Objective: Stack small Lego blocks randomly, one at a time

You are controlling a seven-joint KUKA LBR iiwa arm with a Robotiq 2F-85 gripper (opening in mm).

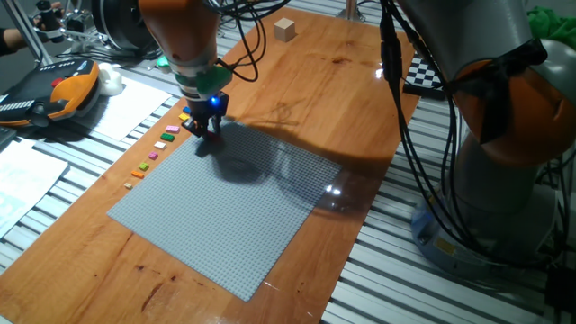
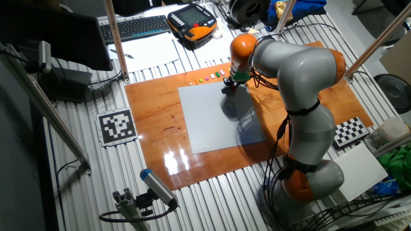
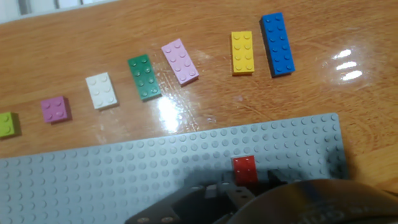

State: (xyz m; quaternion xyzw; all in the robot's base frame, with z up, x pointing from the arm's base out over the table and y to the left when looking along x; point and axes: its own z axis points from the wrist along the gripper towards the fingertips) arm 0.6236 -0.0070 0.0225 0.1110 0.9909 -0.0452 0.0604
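Small Lego blocks lie in a row on the wood beyond the grey baseplate (image 3: 124,174): lime (image 3: 5,124), purple (image 3: 55,109), white (image 3: 101,90), green (image 3: 144,76), pink (image 3: 180,61), yellow (image 3: 242,52) and blue (image 3: 277,43). A red block (image 3: 244,168) sits on the baseplate near its corner. My gripper (image 3: 239,190) is right at the red block's near edge, its dark fingers low over the plate. I cannot tell whether they grip it. In one fixed view the gripper (image 1: 207,129) stands at the far corner of the baseplate (image 1: 234,216), next to the row of blocks (image 1: 163,144).
A tan wooden cube (image 1: 285,29) stands at the far end of the wooden board. A teach pendant (image 1: 54,90) and papers lie to the left. A checkerboard (image 2: 350,131) and a marker tag (image 2: 117,126) lie beside the board. Cables hang off the arm.
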